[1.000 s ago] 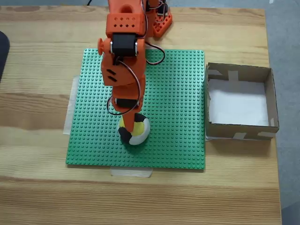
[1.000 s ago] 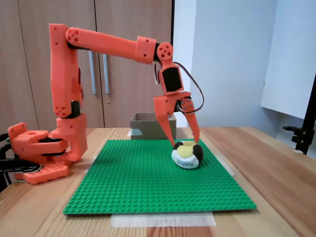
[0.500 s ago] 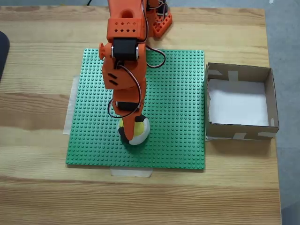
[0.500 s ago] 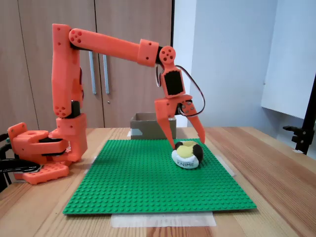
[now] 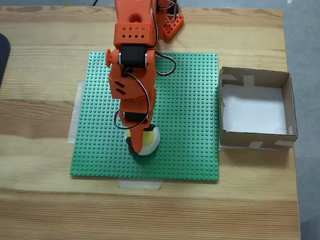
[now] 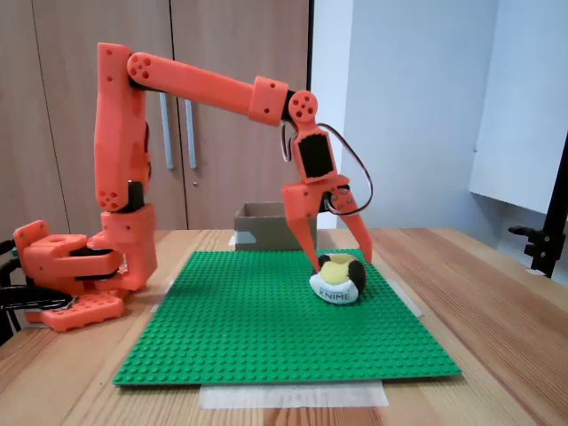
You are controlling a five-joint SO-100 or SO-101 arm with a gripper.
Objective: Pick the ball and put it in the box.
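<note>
Resting on the green studded baseplate (image 5: 185, 100) is the small yellow, black and white soft ball (image 6: 337, 278), not yet lifted. The orange 2-finger gripper (image 6: 340, 264) is straddling it, jaws spread wider than 1 second ago. The shallow brown cardboard box (image 5: 286, 107) is sitting well apart, holding nothing.

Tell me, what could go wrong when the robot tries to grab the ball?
The open gripper straddles the ball, but its fingertips sit near the ball's top, so closing now might squeeze the soft ball out sideways. The ball rests on the studded green mat and could roll off it. The box has walls, so a low carry might bump one.
</note>
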